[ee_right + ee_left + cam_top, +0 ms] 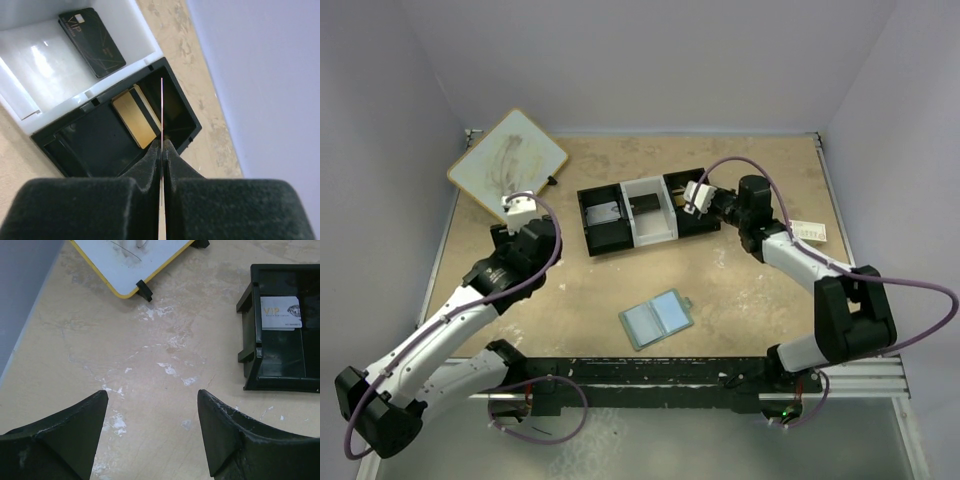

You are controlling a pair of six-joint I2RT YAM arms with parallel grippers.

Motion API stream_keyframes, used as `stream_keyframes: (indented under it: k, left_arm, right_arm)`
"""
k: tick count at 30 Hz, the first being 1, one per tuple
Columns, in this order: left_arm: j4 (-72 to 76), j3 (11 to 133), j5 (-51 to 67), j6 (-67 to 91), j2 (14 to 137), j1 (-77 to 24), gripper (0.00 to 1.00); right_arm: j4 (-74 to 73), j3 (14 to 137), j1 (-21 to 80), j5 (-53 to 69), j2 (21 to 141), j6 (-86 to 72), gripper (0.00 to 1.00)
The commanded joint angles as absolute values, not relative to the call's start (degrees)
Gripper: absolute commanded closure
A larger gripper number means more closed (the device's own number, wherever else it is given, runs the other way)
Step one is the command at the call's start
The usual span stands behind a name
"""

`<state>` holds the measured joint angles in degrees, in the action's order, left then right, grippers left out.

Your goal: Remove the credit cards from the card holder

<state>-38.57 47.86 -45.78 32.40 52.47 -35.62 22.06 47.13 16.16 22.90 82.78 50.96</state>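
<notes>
Right gripper (161,150) is clamped on a thin card (161,107), seen edge-on, above the tray's end black compartment (186,131), where a gold card (134,121) lies flat. Card holder (657,318) lies open on the table (750,300), well apart; can't tell if any cards remain inside. Left gripper (152,405) gapes, idle. Best to lower inside the walls before releasing, so the card clears the rim.

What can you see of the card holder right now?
The card holder lies opened flat, slightly skewed, on the table near its front middle. It has a grey-green rim, two pale-blue inner panels side by side and a small clasp tab at its right edge. No card shows in it. Only the table touches it.
</notes>
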Motion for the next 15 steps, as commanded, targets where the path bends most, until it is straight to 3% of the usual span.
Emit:
stream_keyframes:
  k: [1,5,15]
  left_arm:
    - [-38.0,47.6,-49.3,33.8,49.4,-35.2,0.3]
    - [-37.1,46.9,-48.9,33.6,47.3,-35.2,0.3]
    - [-35.2,46.3,-50.2,32.4,42.1,-35.3,0.3]
  right_arm:
    - [26.1,49.6,16.0,29.8,85.6,56.6,1.0]
    - [19.1,54.8,15.9,28.5,92.0,61.4,1.0]
    - [23.5,61.0,14.9,23.5,100.9,64.8,1.0]
